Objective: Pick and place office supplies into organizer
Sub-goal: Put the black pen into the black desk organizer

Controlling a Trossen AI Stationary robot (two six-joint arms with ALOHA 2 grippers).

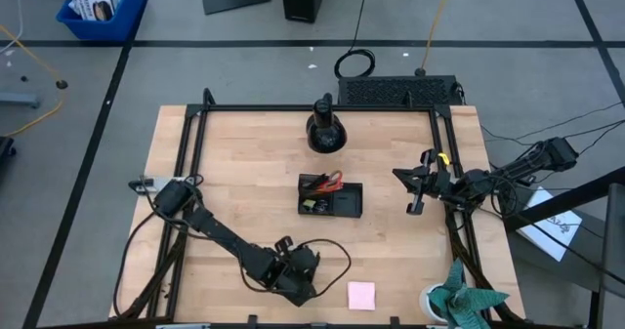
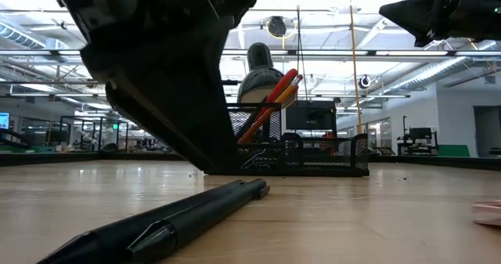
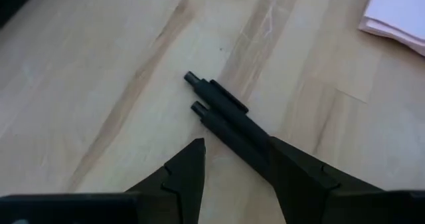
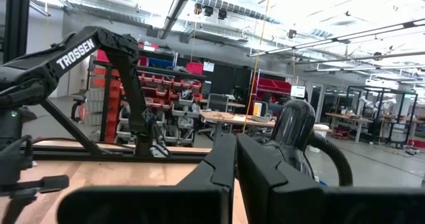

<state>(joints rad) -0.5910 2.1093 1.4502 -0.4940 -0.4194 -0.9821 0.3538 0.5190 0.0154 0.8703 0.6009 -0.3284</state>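
From above, the organizer [image 1: 332,195] sits mid-table, and it serves as the landmark here. The left gripper [image 1: 293,270] is low over the wood on the near side of it, toward the table's front edge, with the pink sticky-note pad [image 1: 361,295] just beside it. That overhead picture hides what lies under the gripper; the left wrist view fills it in — two black pens [image 3: 222,114] lie side by side on the wood, touching, with the spread fingers [image 3: 182,177] straddling their near ends, not clamped on them. A corner of the pad [image 3: 398,14] shows there too.

The low view adds the organizer's [image 2: 305,156] contents: red-orange-handled scissors [image 2: 270,107] leaning upright in its mesh cup, and two pens [image 2: 168,221] lying in the foreground.

The right gripper [image 1: 417,185] hangs off to the organizer's right, well apart — its fingers [image 4: 222,164] pressed together on nothing, facing the round black stand [image 4: 295,127].
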